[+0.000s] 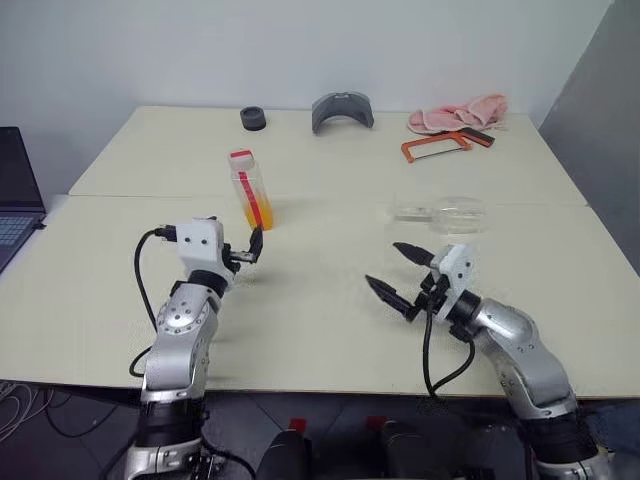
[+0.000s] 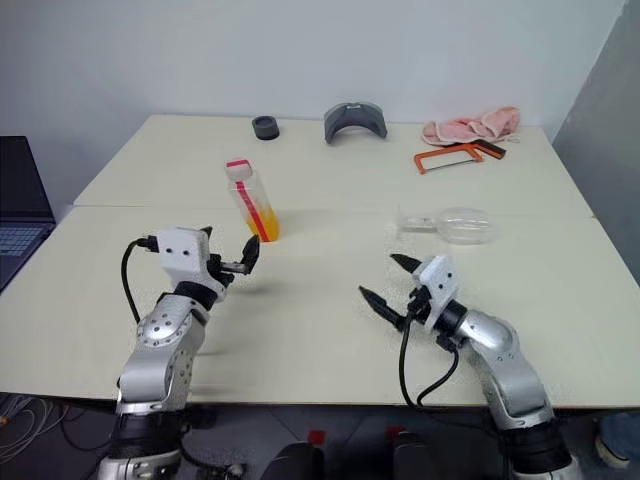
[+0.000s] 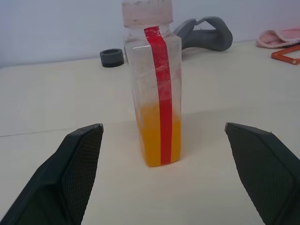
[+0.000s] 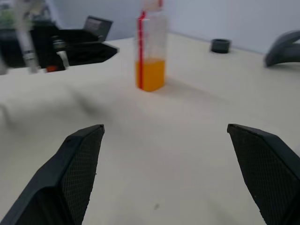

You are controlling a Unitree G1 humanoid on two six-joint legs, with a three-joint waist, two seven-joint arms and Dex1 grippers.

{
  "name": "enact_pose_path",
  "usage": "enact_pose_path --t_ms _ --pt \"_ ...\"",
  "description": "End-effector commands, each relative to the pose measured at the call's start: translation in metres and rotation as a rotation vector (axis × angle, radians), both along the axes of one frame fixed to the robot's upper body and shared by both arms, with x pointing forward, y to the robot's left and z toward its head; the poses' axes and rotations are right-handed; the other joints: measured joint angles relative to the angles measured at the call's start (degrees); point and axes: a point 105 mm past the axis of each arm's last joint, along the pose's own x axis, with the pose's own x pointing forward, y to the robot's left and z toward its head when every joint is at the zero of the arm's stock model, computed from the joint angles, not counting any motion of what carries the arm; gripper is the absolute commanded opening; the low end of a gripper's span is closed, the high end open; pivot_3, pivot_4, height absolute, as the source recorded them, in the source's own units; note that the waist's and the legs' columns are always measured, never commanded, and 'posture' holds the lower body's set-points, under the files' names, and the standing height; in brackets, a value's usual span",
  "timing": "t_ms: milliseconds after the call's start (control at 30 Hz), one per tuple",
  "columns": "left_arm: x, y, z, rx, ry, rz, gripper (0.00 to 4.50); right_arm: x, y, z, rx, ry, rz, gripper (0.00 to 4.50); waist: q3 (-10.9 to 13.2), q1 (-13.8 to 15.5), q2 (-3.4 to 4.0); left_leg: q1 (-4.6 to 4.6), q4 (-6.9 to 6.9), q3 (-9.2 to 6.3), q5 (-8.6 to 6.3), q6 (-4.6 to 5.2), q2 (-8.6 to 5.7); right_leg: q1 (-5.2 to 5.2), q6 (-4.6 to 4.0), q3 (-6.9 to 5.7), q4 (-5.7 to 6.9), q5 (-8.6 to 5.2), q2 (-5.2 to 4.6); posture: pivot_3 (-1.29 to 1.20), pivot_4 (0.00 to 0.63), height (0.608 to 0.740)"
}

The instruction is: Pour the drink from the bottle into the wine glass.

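the left gripper [image 1: 256,243] has its fingers [image 3: 70,173] spread wide and holds nothing; it hangs above the desk [image 1: 320,320] just short of the bottle [image 1: 250,190], pointing at it, and the left wrist view shows the bottle centred between the two fingers but farther off, not touched. the right gripper [image 1: 397,272] also has its fingers [image 4: 70,178] spread wide and empty, hovering over the near right part of the desk and turned toward the robot's left. the bottle stands upright near the middle of the desk, left of centre, its white cap on and its red stripe facing the robot; the drink [image 3: 150,136] fills only its lower part. the wine glass [image 1: 447,215] lies on its side toward the right edge of the desk, beyond the right gripper and well apart from the bottle, with its foot toward the bottle. along the far edge sit a small dark ring [image 1: 254,118], a grey curved piece [image 1: 342,110], an orange hacksaw [image 1: 445,144] and a pink cloth [image 1: 458,113]. a laptop [image 1: 15,190] sits at the far left.
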Motion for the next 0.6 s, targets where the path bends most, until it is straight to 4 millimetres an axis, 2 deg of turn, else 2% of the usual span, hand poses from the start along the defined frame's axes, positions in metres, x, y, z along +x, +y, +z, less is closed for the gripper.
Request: enact_pose_path --t_ms 33,233,600 --pt "0.008 0.000 0.012 0.014 -0.031 0.032 4.47 -0.010 0.012 0.012 -0.012 -0.008 0.101 4.50 0.0 0.0 -0.01 0.00 0.00 0.00 0.00 0.00 0.00 0.00 0.00 0.00 -0.01 0.00 0.00 0.00 0.150 0.740" --pt "0.022 -0.003 0.018 0.006 -0.041 0.050 4.47 0.003 0.013 0.018 -0.012 -0.028 0.074 4.50 0.0 0.0 -0.03 -0.01 0.01 0.00 0.00 -0.01 0.00 -0.02 0.00 0.00 0.00 0.00 -0.01 0.00 0.150 0.740" --pt "0.053 -0.027 0.036 -0.025 -0.078 0.041 4.47 0.016 0.013 0.026 0.002 -0.073 0.035 4.50 0.1 0.1 -0.14 -0.08 0.03 -0.02 0.02 -0.03 -0.12 -0.06 0.00 -0.02 0.01 0.01 -0.11 0.00 0.150 0.740"
